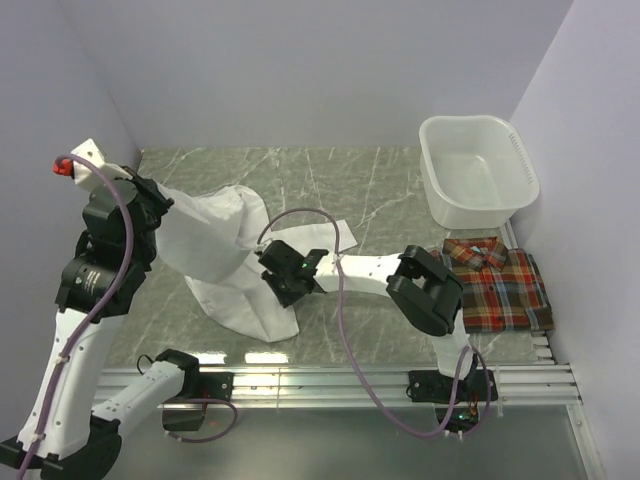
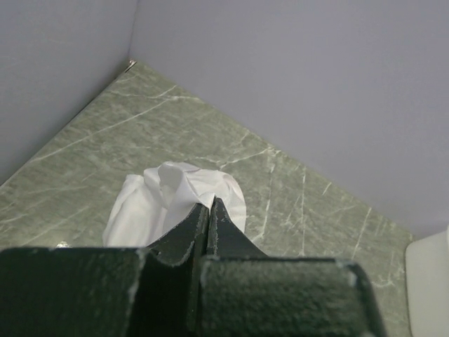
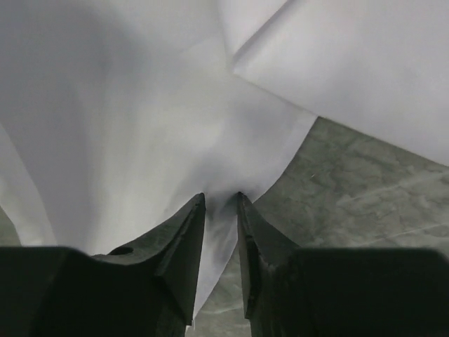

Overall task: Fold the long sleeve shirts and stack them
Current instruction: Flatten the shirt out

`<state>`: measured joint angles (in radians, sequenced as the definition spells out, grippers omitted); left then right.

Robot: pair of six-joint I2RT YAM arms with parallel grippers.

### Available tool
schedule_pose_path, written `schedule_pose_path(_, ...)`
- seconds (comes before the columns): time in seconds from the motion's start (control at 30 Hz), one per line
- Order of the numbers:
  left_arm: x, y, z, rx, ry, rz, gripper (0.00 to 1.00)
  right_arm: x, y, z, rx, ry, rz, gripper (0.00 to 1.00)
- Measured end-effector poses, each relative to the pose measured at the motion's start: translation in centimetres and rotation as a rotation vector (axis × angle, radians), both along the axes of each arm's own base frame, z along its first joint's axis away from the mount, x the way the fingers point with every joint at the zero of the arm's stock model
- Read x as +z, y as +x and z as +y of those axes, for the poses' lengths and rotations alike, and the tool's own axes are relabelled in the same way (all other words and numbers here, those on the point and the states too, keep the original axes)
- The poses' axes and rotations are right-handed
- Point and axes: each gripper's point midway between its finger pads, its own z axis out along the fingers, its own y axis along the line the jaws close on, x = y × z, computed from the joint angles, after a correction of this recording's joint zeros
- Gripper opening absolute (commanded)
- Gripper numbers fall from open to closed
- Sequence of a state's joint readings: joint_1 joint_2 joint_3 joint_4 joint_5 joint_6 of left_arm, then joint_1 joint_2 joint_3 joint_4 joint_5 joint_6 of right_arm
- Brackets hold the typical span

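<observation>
The left claw (image 2: 209,204) is standing closed, its two fingers pressed together on a bunched corner of the white shirt (image 1: 225,250) and holding that corner up off the tabletop (image 1: 350,180), well to the left of the white basin (image 1: 478,121). From that raised corner the cloth is hanging and spreading down in a slanted sheet, so the shirt's long axis is running diagonally: the high end is pointing away from the basin toward the left wall, and the low end is lying on the tabletop nearer the arm bases.

The right claw (image 3: 219,199) is reaching across to the low part of the same shirt, on the side facing the basin. Its jaws are standing only narrowly apart, and a puckered fold of white cloth is sitting pinched between the tips. Beyond the tips, a flat white panel is lying on the green marbled surface.

The plaid shirt (image 1: 497,287) is lying folded in a neat rectangle just on the near side of the basin, its collar end pointing toward the basin, apart from both claws.
</observation>
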<state>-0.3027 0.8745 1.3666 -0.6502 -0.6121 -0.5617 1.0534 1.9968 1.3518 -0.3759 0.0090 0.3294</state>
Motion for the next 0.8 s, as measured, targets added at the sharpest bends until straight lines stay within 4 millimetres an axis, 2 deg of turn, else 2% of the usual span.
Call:
schedule_pose_path(0.07,-0.7,0.4,0.0,0.011,0.009,0.022,0.01,-0.1,0.5,-0.2,-0.008,-0.023,-0.021,0.10)
schedule_pose_path(0.1,-1.1,0.7,0.0,0.014,0.013,0.032,0.00,-0.2,0.8,-0.4,-0.015,-0.035,-0.029,0.00)
schedule_pose_path(0.27,-2.7,3.4,-0.8,0.012,0.031,0.086,0.01,-0.2,2.4,-1.5,-0.083,-0.067,-0.056,0.00)
schedule_pose_path(0.33,-3.3,5.0,-1.5,0.004,0.039,0.106,0.01,-0.2,3.8,-2.5,-0.132,-0.076,-0.063,0.00)
schedule_pose_path(0.4,-3.9,7.0,-2.3,-0.014,0.045,0.131,0.01,-0.2,6.0,-4.2,-0.203,-0.086,-0.072,0.00)
schedule_pose_path(0.47,-4.0,9.6,-3.3,-0.044,0.046,0.145,0.01,-0.2,8.4,-6.6,-0.285,-0.096,-0.074,0.00)
schedule_pose_path(0.53,-3.3,12.0,-4.5,-0.080,0.034,0.130,0.01,-0.1,11.6,-10.3,-0.395,-0.114,-0.080,0.00)
schedule_pose_path(0.63,-1.7,15.9,-6.5,-0.157,0.006,0.083,0.01,-0.1,16.0,-17.1,-0.580,-0.152,-0.084,0.00)
schedule_pose_path(0.73,-0.1,18.7,-8.4,-0.234,-0.016,0.036,0.00,0.0,18.3,-23.2,-0.726,-0.190,-0.079,0.00)
schedule_pose_path(0.8,0.4,19.5,-9.4,-0.283,-0.025,0.012,0.01,0.2,18.5,-25.5,-0.774,-0.206,-0.073,0.00)
